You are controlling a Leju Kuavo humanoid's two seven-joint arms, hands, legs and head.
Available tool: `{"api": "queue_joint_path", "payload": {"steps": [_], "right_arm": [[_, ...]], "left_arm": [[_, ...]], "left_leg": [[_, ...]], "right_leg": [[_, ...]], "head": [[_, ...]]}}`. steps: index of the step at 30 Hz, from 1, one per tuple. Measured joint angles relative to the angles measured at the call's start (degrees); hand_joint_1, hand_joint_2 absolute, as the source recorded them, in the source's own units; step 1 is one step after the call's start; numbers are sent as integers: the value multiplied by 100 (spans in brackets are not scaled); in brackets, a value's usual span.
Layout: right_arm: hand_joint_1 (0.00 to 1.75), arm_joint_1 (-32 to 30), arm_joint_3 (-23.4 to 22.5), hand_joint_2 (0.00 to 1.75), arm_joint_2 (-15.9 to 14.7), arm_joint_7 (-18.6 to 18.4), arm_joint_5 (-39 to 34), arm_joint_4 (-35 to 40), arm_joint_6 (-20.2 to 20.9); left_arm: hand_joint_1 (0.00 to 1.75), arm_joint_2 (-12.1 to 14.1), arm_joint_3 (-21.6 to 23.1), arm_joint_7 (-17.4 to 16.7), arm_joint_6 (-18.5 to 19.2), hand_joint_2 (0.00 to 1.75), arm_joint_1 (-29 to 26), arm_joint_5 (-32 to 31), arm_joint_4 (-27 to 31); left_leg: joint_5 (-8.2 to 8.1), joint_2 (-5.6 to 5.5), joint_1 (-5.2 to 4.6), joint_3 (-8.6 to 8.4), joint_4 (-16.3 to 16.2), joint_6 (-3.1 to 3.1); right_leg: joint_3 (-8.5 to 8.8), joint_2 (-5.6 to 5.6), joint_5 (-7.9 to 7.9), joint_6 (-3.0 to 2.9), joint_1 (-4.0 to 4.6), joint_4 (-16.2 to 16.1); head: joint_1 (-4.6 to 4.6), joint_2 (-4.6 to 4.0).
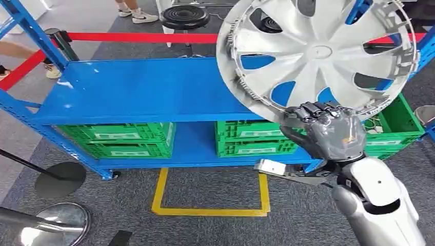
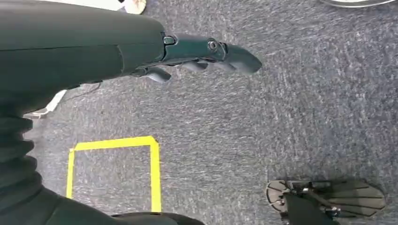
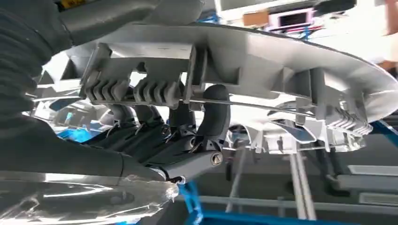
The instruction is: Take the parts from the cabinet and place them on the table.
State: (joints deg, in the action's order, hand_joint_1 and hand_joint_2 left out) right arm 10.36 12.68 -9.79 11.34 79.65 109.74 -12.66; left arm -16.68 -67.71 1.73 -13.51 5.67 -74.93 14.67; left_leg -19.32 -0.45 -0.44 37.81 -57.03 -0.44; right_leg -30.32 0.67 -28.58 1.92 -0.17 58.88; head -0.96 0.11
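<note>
A large silver wheel cover (image 1: 313, 54) with curved spokes is lifted above the right end of the blue cabinet shelf (image 1: 138, 89), tilted toward me. My right hand (image 1: 328, 128) grips its lower rim, fingers hooked over the edge. In the right wrist view the dark fingers (image 3: 187, 126) curl around the ribbed back rim of the wheel cover (image 3: 263, 61). My left hand (image 2: 202, 54) hangs over grey carpet, fingers straight and apart, holding nothing.
Green crates (image 1: 123, 138) (image 1: 251, 138) (image 1: 395, 128) sit on the lower shelf. A yellow taped square (image 1: 210, 192) marks the carpet before the cabinet. A red barrier belt (image 1: 138, 37), a black stool (image 1: 184, 18), round stand bases (image 1: 59, 179) and people's feet (image 1: 138, 15) surround the cabinet.
</note>
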Motion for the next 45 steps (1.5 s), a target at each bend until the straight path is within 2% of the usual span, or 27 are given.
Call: {"api": "queue_joint_path", "payload": {"steps": [1, 4, 5, 6, 8, 10, 12, 15, 16, 18, 20, 21, 22, 23, 25, 27, 30, 31, 33, 35, 36, 38, 40, 41, 42, 43, 45], "right_arm": [[175, 13, -4, 175, 0, 2, -4, -11, 0], [175, 5, -15, 175, 0, 15, -15, -17, -7], [175, -1, -20, 175, 0, 13, -15, -20, -7], [175, -12, -24, 175, 0, 13, -15, -22, -7], [175, -29, -33, 175, 0, 15, -15, -22, -7], [175, -32, -46, 175, 0, 18, -15, -22, -9], [175, -32, -57, 175, 0, 26, -15, -20, -11], [175, -53, -63, 175, 0, 59, -15, -22, -28], [175, -80, -63, 175, 0, 74, -15, -24, -37], [175, -130, -70, 175, 0, 87, -17, -24, -72], [175, -131, -85, 175, 0, 101, -15, -42, -83], [175, -141, -85, 175, 0, 100, -20, -50, -94], [175, -152, -90, 175, 0, 101, -20, -61, -94], [175, -157, -92, 175, 0, 101, -20, -70, -94], [175, -152, -96, 175, 0, 98, -20, -70, -94], [175, -145, -98, 175, 2, 101, -22, -66, -96], [175, -154, -105, 175, 2, 98, -22, -70, -107], [175, -155, -105, 175, 2, 101, -20, -72, -107], [175, -143, -105, 175, 2, 101, -20, -72, -109], [175, -148, -105, 175, 2, 101, -20, -72, -109], [175, -154, -105, 175, 2, 98, -20, -72, -109], [175, -155, -105, 175, 2, 94, -20, -72, -109], [175, -154, -107, 175, 2, 92, -22, -72, -111], [175, -155, -107, 175, 2, 92, -24, -72, -111], [175, -152, -111, 175, 4, 92, -26, -70, -114], [175, -159, -120, 175, 4, 103, -28, -72, -118], [175, -181, -127, 175, 17, 116, -31, -103, -129]], "left_arm": [[0, 9, -4, 0, 0, 175, -8, 0, 0], [0, 9, -2, -9, 0, 175, 0, 0, 0], [0, 13, -2, -9, 0, 175, 3, 0, 0], [0, 15, -2, -9, 0, 175, 3, 0, 0], [0, 17, -4, -9, 0, 175, 3, 2, 0], [0, 22, -4, -9, 0, 175, 12, 2, 0], [0, 24, -4, -9, -2, 175, 47, 2, 0], [0, 31, -6, -9, 0, 175, 52, 2, 0], [0, 28, -9, -11, 0, 175, 36, 2, 0], [0, 50, -20, -15, -2, 175, 17, 7, 0], [0, 50, -20, -15, 0, 175, 23, 4, -2], [0, 57, -20, -15, 0, 175, 24, 4, -2], [0, 63, -22, -15, 0, 175, 22, 4, -2], [0, 66, -22, -15, 0, 175, 21, 4, -2], [0, 66, -22, -15, 0, 175, 23, 4, -2], [0, 66, -22, -15, 0, 175, 25, 2, -2], [0, 72, -24, -15, 4, 175, 19, 4, -2], [0, 79, -24, -15, 2, 175, 9, 4, -2], [0, 76, -24, -15, 2, 175, 7, 2, -2], [0, 81, -24, -15, 2, 175, 9, 2, -2], [0, 81, -24, -15, 2, 175, 11, 4, -2], [0, 83, -24, -15, 2, 175, 9, 2, -2], [0, 81, -24, -15, 2, 175, 18, 4, -2], [0, 83, -24, -15, 2, 175, 28, 4, -2], [0, 105, -24, -15, 0, 175, 43, 2, 0], [0, 98, -24, -15, -4, 175, 50, 2, 0], [0, 98, -24, -15, -2, 175, 28, 2, -2]], "left_leg": [[-84, 4, 15, 105, -132, -28], [-1100, 10, 18, 414, -1113, -114], [-1308, 10, 19, 504, -1534, -125], [-1337, 10, 19, 523, -1788, -127], [-1015, 10, 19, 295, -1702, -107], [-733, 9, 16, -338, -918, -39], [-958, 3, -14, -1034, 70, 24], [-851, -8, -69, -908, 141, 84], [-750, 22, -12, -867, 206, 129], [-626, 31, -21, -731, 205, 214], [-502, 30, -27, -589, 201, 220], [-436, 33, -28, -506, 196, 217], [-367, 36, -29, -423, 192, 211], [-301, 37, -27, -332, 186, 198], [-182, 36, -15, -167, 161, 160], [-88, 29, -31, -73, 122, 91], [95, 31, 9, -23, 153, -40], [118, 22, -7, 28, 157, -71], [-416, 24, 12, 163, -156, -142], [-1060, 25, 28, 393, -1058, -187], [-1201, 24, 27, 468, -1456, -191], [-994, 24, 21, 333, -1606, -157], [-614, 20, -18, -221, -907, -32], [-603, 14, -65, -593, -376, 63], [-794, 27, -83, -857, 48, 152], [-835, 21, -95, -934, 305, 104], [-683, 13, -159, -854, 290, 128]], "right_leg": [[-38, -28, 64, -66, -34, -10], [-283, -22, 268, -155, -32, -21], [-372, -23, 334, -158, -31, -16], [-453, -25, 396, -151, -30, -14], [-624, -28, 522, -128, -26, -9], [-755, -23, 650, -110, -17, -9], [-823, -27, 742, -53, 6, 3], [-888, -43, 998, 60, -51, -128], [-954, -33, 978, 88, -58, -114], [-1103, -38, 347, 117, -54, 331], [-1285, -38, -224, 152, -51, 1228], [-1322, -36, -327, 165, -50, 1597], [-1259, -37, -233, 172, -50, 1725], [-1082, -38, -17, 172, -51, 1608], [-428, -41, 299, 172, -53, 801], [263, -26, -106, 169, -25, -222], [72, -2, -4, -17, 38, -124], [-28, -20, 76, -74, -9, -161], [-107, -30, 212, -162, -16, -157], [-265, -32, 329, -173, 2, -155], [-347, -34, 389, -173, 12, -144], [-500, -34, 500, -174, 38, -137], [-652, -17, 620, -182, 80, -130], [-694, -14, 671, -182, 73, -129], [-746, -25, 715, -150, 103, -132], [-768, -42, 778, -123, 63, -135], [-790, -51, 926, -40, -2, -240]], "head": [[-7, 0], [57, 0], [59, 0], [57, 0], [59, 0], [57, 0], [52, 0], [50, 0], [63, 0], [30, 0], [33, 0], [22, 0], [28, 0], [22, 0], [24, 0], [24, 0], [13, 0], [13, 0], [59, 0], [66, 0], [70, 0], [68, 0], [70, 0], [61, 0], [57, 0], [59, 0], [74, 0]]}}
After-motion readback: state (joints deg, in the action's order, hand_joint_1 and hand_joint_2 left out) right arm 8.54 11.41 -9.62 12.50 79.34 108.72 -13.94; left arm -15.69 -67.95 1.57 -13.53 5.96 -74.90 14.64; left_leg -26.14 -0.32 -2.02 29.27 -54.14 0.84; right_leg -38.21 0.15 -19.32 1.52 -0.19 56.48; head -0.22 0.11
